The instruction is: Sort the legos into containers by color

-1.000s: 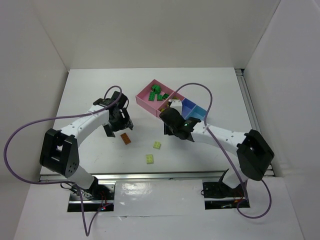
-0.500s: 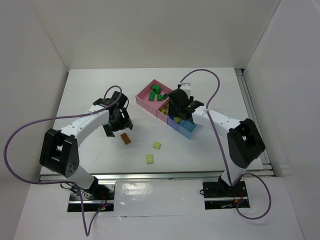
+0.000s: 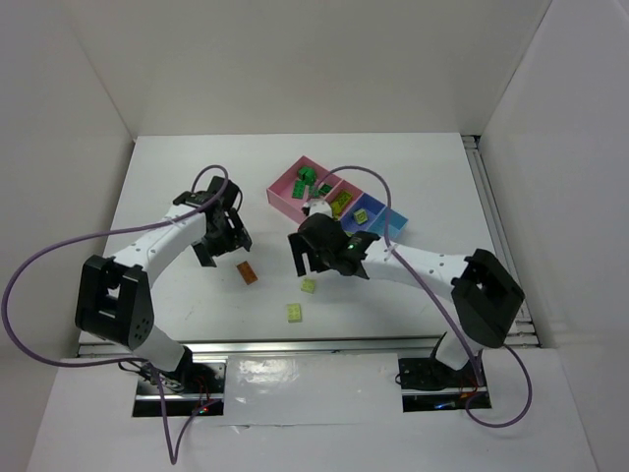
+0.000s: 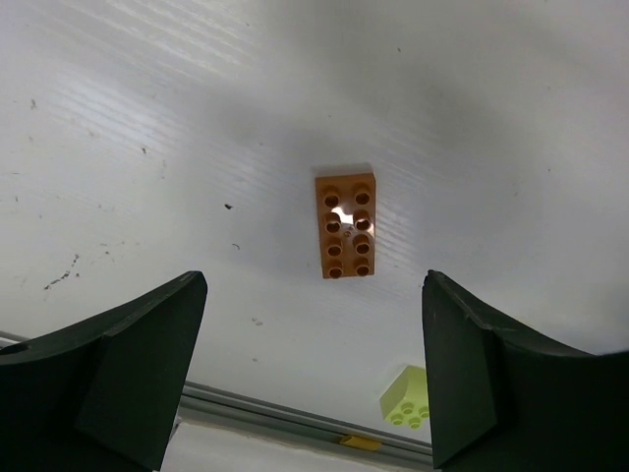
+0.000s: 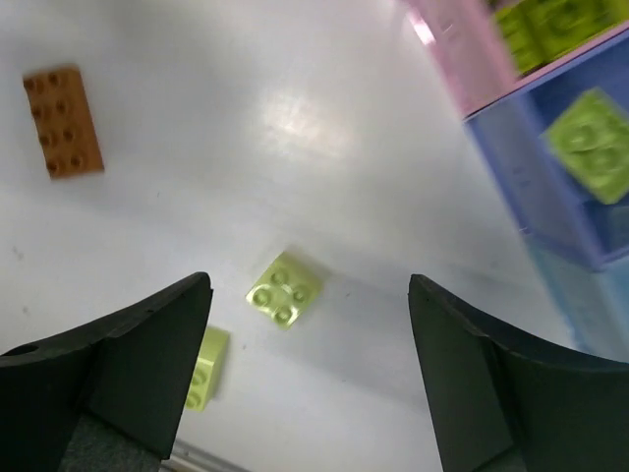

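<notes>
An orange-brown lego (image 3: 248,272) (image 4: 347,225) lies flat on the white table. My left gripper (image 3: 228,254) (image 4: 314,295) hangs open just above and left of it, holding nothing. Two lime legos (image 3: 309,285) (image 3: 295,313) lie near the front edge. My right gripper (image 3: 307,264) (image 5: 310,283) is open and empty over the nearer one (image 5: 283,290); the other (image 5: 201,369) lies beside its left finger. The containers (image 3: 285,197) stand behind in a slanted row. Dark green legos (image 3: 310,182) fill the first pink bin. Lime legos sit in the second pink bin (image 3: 341,202) and the periwinkle bin (image 5: 590,133).
The light blue bin (image 3: 393,224) ends the row at the right. A metal rail (image 4: 295,418) runs along the table's front edge just beyond the lime bricks. White walls enclose the table on three sides. Purple cables loop above both arms.
My right gripper has swung from over the bins back to the table above the lime legos, and its jaws have opened wide. The left gripper has shifted slightly left.
</notes>
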